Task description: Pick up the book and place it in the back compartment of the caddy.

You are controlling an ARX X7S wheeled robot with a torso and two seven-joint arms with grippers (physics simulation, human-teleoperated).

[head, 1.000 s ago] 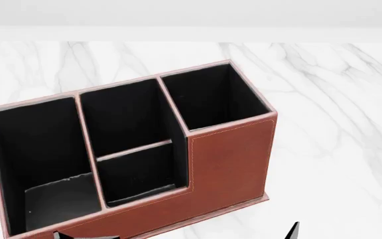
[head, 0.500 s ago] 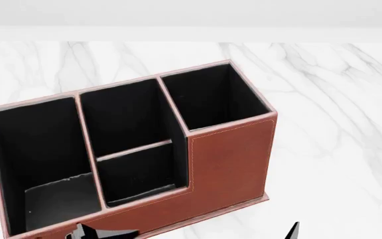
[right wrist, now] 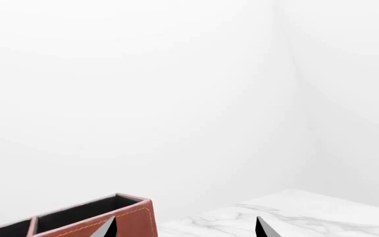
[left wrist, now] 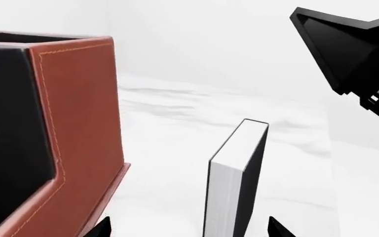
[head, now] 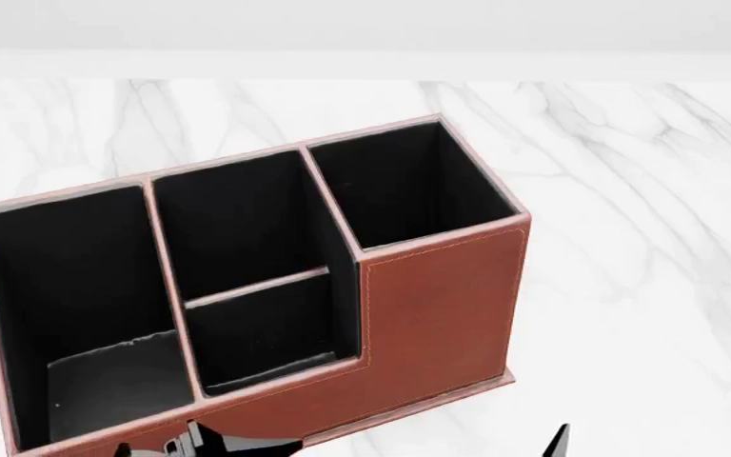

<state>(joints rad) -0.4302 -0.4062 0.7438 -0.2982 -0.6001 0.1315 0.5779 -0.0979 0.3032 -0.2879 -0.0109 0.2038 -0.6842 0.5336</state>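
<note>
Book (left wrist: 237,182) upright, black cover, white page edges, between open left claw (left wrist: 188,228) tips, seemingly untouched.

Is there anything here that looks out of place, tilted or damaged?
Nothing stands out. The book stands upright on the marble table, apart from the caddy. The caddy looks intact, and the pockets that show are empty.

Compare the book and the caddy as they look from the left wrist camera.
The book is slim with a black cover and white page edges; the caddy is far bulkier, reddish-brown with pale stitching and black lining. The book is a closed block; the caddy is open-topped, its pockets empty in the head view. The caddy's wall steps down; the book's edges run straight. Both stand upright on the marble table, apart.
</note>
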